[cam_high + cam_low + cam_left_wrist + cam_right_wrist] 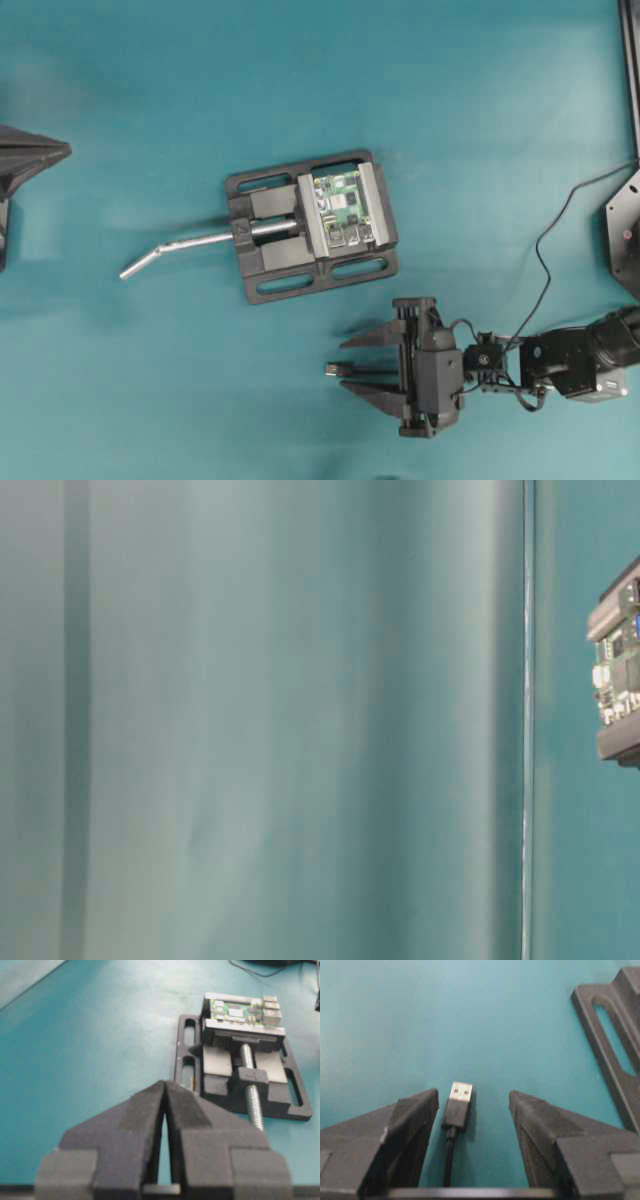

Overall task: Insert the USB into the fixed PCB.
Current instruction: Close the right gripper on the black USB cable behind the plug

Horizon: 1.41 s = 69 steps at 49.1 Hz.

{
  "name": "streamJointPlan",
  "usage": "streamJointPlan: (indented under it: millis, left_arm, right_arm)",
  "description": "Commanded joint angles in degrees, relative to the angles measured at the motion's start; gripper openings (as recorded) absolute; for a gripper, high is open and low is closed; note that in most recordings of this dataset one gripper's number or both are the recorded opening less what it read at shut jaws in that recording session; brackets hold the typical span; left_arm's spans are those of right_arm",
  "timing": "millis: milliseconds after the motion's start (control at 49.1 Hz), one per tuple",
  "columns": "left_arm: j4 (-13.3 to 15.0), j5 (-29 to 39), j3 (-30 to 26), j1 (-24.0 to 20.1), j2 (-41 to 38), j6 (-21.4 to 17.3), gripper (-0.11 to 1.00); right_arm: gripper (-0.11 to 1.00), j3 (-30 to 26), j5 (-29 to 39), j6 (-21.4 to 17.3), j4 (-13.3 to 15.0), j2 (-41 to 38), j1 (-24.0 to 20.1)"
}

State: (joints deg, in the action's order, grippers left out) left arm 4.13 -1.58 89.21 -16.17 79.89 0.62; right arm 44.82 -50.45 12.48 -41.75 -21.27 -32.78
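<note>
A black vise [312, 226] sits near the middle of a teal table [150, 100], its flat base pierced by long slots along both edges. Grey jaws [310, 215] stand across the base, and a threaded silver screw [252, 1095] runs through a black block behind them. A bent silver handle [170, 250] extends from the vise toward the left in the overhead view and rests low over the table. At table level, a blurred pale teal surface [250, 720] fills most of the picture.
</note>
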Motion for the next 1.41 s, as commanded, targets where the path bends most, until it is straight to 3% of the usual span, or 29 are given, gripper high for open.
streamJointPlan:
  millis: [0,632,1019,1386]
  left_arm:
    - [-0.2,0.0,-0.8,-0.1,-0.5,0.4,0.00]
    - [-0.2,-1.6,-0.9,-0.1,-3.9,0.4,0.00]
    - [-0.3,-4.1,0.5,-0.7,-3.9,0.4,0.00]
    - [-0.3,-1.3,0.1,-0.7,-3.4,0.4,0.00]
  right_arm:
    - [0.63,-0.6,-0.5,-0.1,-0.7,0.4,-0.6]
    - [0.62,-0.8,-0.3,0.0,-1.4,-1.1,-1.6]
    - [0.26,-0.7,0.5,0.0,-1.8,-1.1,-1.8]
    - [0.22,-0.8,3.2,0.0,-2.5,-1.1,-1.8]
